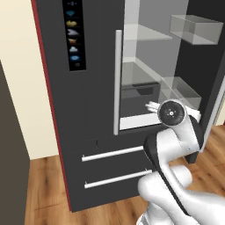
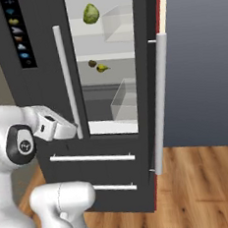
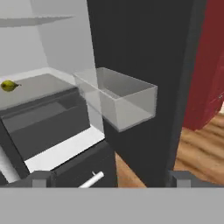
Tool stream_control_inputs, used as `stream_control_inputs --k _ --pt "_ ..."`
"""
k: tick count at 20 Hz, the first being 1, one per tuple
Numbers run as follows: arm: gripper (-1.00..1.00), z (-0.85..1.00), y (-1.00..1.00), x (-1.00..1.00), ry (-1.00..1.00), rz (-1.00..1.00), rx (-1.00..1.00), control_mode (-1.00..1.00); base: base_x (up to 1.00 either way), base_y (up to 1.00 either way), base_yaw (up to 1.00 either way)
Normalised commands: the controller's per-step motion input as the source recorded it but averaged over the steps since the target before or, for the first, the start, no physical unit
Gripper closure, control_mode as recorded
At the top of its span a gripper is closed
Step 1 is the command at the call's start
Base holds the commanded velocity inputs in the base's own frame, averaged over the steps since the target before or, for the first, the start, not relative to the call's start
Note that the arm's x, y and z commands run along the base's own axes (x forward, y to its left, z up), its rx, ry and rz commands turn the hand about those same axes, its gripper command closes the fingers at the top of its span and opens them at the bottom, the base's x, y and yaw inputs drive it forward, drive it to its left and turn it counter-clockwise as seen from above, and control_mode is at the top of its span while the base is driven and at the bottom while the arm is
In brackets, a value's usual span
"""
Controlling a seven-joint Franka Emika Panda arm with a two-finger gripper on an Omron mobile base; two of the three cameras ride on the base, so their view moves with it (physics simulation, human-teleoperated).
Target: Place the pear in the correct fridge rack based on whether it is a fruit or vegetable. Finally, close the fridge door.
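- You are facing a tall dark-grey fridge on a wood-plank floor (image 2: 202, 186), with a cream wall (image 1: 22, 88) to its left and a grey wall (image 2: 205, 63) to its right
- The fridge door (image 2: 150, 83) stands open, its long silver bar handle (image 2: 160, 101) upright; clear plastic bins (image 3: 118, 98) hang on its inner face
- The matching shut door (image 1: 70, 79) carries a column of small coloured icons (image 1: 73, 33), and two drawers with horizontal silver handles (image 1: 112, 154) sit below
- The pear (image 2: 101, 68) lies on a pale middle shelf (image 2: 116, 69), beside a small dark item (image 2: 92, 63); in the hand view you see it (image 3: 8, 85) at the left edge
- A crinkled green leafy vegetable (image 2: 91, 13) shows by the shelf above
- Your gripper (image 3: 109, 178) is low in front of the open compartment, jaws wide apart and holding nothing
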Motion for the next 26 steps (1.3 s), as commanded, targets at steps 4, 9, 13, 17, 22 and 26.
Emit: stream_control_inputs --k 4,9,13,17,22,26 --pt "-1.00 0.07 -1.00 -0.85 -0.30 -0.02 0.54 -1.00 0.00 0.00 0.00" --pt "-1.00 0.00 -1.00 -0.67 -0.40 0.00 0.56 -1.00 0.00 0.00 0.00" --pt "-1.00 -0.03 -1.00 -0.50 -0.47 0.02 0.57 -1.00 0.00 0.00 0.00" --pt "-1.00 -0.30 -1.00 -0.06 -0.43 0.11 0.49 -1.00 0.00 0.00 0.00" --pt "-1.00 -0.55 -0.93 0.31 -0.27 0.12 0.34 -1.00 0.00 0.00 0.00" --pt "-1.00 -0.47 -0.71 0.78 -0.11 0.14 0.21 -1.00 0.00 0.00 0.00"
